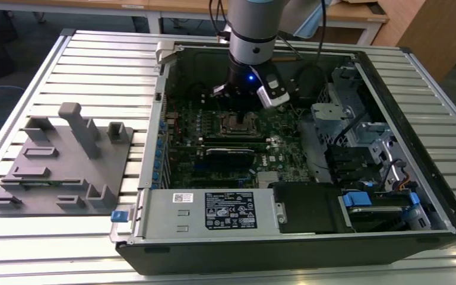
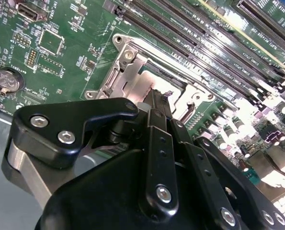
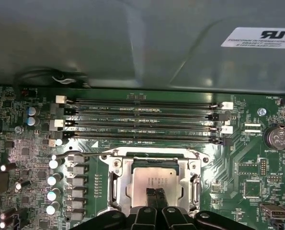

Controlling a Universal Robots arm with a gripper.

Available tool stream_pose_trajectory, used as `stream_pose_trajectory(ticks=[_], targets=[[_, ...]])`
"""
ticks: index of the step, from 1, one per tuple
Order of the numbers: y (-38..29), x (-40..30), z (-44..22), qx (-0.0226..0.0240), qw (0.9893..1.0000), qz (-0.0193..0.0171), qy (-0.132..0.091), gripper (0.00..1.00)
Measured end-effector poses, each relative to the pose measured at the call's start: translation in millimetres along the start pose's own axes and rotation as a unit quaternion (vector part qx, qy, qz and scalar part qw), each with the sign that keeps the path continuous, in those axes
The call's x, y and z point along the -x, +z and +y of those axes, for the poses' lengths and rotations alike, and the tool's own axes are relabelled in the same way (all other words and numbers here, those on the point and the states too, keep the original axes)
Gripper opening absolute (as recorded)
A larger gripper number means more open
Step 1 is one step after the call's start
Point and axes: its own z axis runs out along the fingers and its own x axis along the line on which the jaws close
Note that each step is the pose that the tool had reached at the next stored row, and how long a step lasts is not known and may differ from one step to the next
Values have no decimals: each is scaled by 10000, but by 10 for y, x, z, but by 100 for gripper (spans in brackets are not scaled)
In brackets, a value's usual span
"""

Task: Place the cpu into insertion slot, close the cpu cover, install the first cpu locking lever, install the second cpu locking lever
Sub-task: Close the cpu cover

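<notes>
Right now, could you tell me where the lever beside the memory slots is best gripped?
Probably the lever at its hooked free end, from above: it juts past the corner of the socket, while the rest of the thin rod lies tight along the socket's edge.

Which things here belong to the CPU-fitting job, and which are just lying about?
Part of the job:
cpu
cpu cover, framing the cpu
insertion slot
gripper, tips over the cpu

Just lying about:
memory slots
coin battery
grey fixture tray, beside the case
power supply
</notes>
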Motion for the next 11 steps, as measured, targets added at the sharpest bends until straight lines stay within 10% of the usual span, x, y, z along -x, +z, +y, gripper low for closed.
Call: stream_pose_trajectory(ticks=[11], targets=[[1,-5,4,0,10000,1,0,10]])
